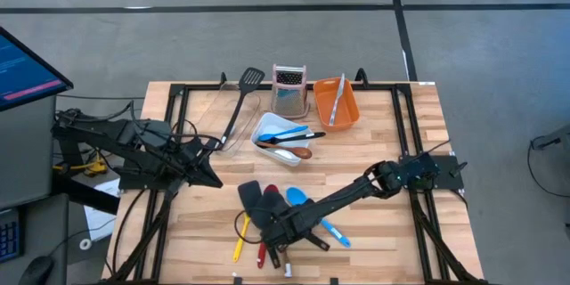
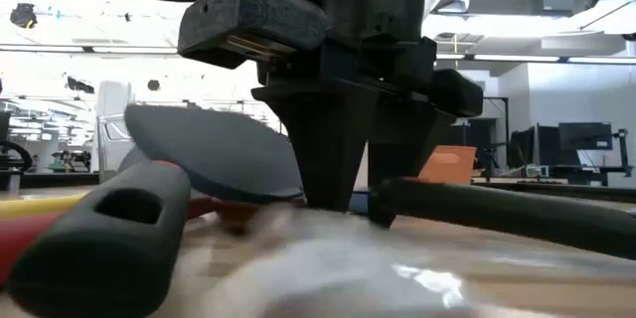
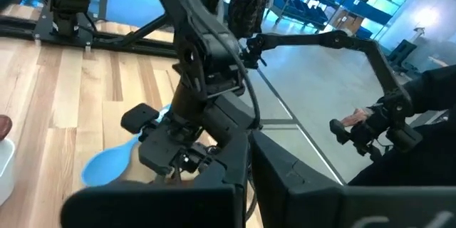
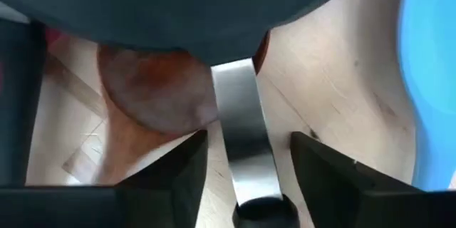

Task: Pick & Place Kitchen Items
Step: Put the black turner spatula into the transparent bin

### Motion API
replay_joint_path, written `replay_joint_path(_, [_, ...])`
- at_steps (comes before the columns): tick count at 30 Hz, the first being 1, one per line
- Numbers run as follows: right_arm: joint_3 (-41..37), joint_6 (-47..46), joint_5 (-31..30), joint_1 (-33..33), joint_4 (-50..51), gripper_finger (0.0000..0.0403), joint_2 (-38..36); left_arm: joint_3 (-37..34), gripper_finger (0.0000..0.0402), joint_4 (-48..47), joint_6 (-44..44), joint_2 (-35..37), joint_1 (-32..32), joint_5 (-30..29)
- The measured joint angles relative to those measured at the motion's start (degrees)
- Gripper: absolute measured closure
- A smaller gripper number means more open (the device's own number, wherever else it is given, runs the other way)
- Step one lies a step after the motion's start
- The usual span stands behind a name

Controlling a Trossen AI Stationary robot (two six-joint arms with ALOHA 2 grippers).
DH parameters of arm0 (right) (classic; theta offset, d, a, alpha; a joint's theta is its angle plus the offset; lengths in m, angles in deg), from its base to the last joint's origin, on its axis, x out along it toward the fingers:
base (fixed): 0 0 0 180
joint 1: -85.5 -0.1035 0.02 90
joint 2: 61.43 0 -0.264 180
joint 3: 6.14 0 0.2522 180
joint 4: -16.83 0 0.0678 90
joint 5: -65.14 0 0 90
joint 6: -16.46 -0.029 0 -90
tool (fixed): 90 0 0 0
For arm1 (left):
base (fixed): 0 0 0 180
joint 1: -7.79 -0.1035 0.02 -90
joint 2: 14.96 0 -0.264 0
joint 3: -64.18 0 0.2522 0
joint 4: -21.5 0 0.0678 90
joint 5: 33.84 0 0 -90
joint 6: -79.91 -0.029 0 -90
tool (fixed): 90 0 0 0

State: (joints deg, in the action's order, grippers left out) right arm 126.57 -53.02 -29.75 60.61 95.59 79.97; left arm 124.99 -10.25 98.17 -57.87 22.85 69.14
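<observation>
Over the front utensil pile (image 1: 267, 218), right claw (image 4: 248, 158) stands apart, perhaps straddling a half-hidden steel shank (image 4: 242, 139).

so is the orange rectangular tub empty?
No: in the high view the orange rectangular tub holds a slim pale utensil lying inside it, beside the steel box grater.

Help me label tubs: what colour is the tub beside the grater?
Orange tub, clearest in the high view.

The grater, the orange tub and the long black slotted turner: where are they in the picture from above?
Grater (image 1: 289, 92): high view, on its steel face below the pink top.
Orange tub (image 1: 346, 107): high view, on its bare inside wall.
Slotted turner (image 1: 252, 77): high view, on its slotted head.
</observation>
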Motion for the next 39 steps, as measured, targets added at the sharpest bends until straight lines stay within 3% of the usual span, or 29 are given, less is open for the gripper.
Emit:
replay_joint_path(14, [0.1,0.6,0.2,0.0,1.3,0.0342,0.0,0.0,0.0399,-0.1,0.0,-0.4,0.0,0.0])
replay_joint_path(26, [10.1,6.3,0.4,0.0,15.2,0.0342,0.6,0.0,0.0399,0.0,0.0,-0.4,0.0,0.1])
replay_joint_path(31, [15.4,9.7,0.3,0.1,16.5,0.0342,0.4,0.0,0.0399,0.0,0.0,-0.4,0.0,0.1])
replay_joint_path(39, [15.2,9.6,-4.6,0.8,18.2,0.0342,-4.9,0.0,0.0399,0.0,0.0,-0.4,0.0,0.1])
